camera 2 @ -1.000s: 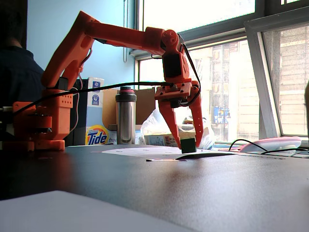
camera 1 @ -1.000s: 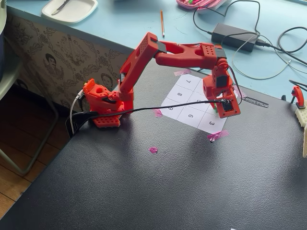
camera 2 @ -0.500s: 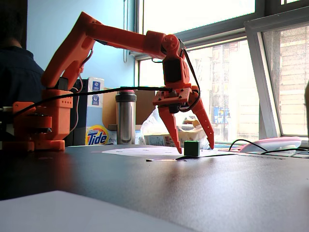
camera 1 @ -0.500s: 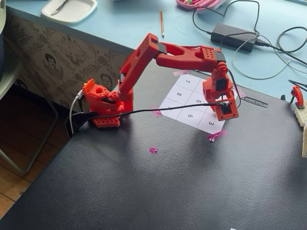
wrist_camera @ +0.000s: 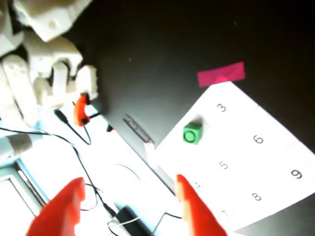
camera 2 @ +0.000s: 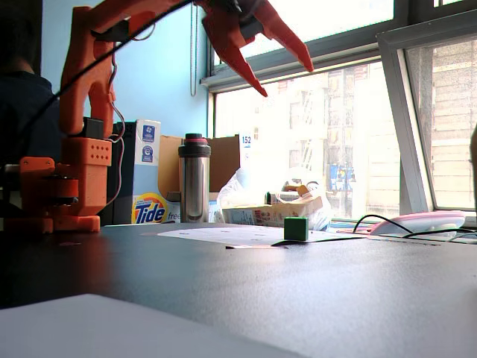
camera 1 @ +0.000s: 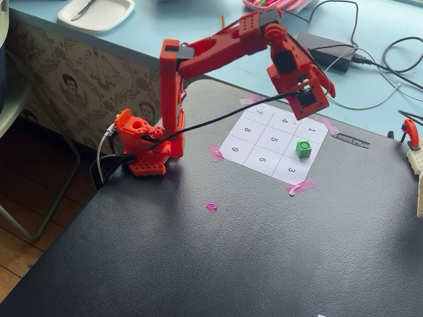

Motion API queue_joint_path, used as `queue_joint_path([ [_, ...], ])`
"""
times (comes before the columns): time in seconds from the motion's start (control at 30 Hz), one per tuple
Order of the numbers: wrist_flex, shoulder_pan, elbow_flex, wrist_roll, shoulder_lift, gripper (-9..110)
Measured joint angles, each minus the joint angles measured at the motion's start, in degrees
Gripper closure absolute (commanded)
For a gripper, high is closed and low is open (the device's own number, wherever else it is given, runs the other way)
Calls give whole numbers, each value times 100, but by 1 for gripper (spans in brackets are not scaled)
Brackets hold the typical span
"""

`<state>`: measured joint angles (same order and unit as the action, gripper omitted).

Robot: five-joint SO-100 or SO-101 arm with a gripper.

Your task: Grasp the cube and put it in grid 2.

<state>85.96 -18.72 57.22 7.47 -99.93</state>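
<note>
Cube (camera 1: 303, 148) sits on the numbered sheet (camera 1: 264, 142) on the dark counter (camera 1: 264, 251), in the cell between 1 and 3, which reads as grid 2 (camera 1: 308, 156); its digit is hidden. Pincer (camera 2: 285, 80) hangs high above, released and empty. Risk: placement looks complete, so a further descent could knock the cube into a neighbouring cell or drag the taped paper. Containers: white tray (camera 1: 96, 13) behind, contents unclear

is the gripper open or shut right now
Open: in the wrist view the gripper has its two red fingers spread wide with nothing between them, raised well above the cube.
</note>
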Motion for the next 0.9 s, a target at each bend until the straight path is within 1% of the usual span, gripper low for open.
queue_joint_path([
  [0.13, 132, 1011, 1204, 202, -1441, 76],
  [0.23, 70, 1793, 2505, 387, -2549, 79],
  [0.4, -167, 2514, 4685, 475, -4008, 79],
  [0.6, -413, 2689, 6873, 475, -5282, 78],
  [0.77, -721, 2593, 8235, 457, -5933, 80],
  [0.83, -923, 2610, 8710, 431, -6091, 84],
  [0.9, -1063, 2540, 9097, 431, -6302, 90],
])
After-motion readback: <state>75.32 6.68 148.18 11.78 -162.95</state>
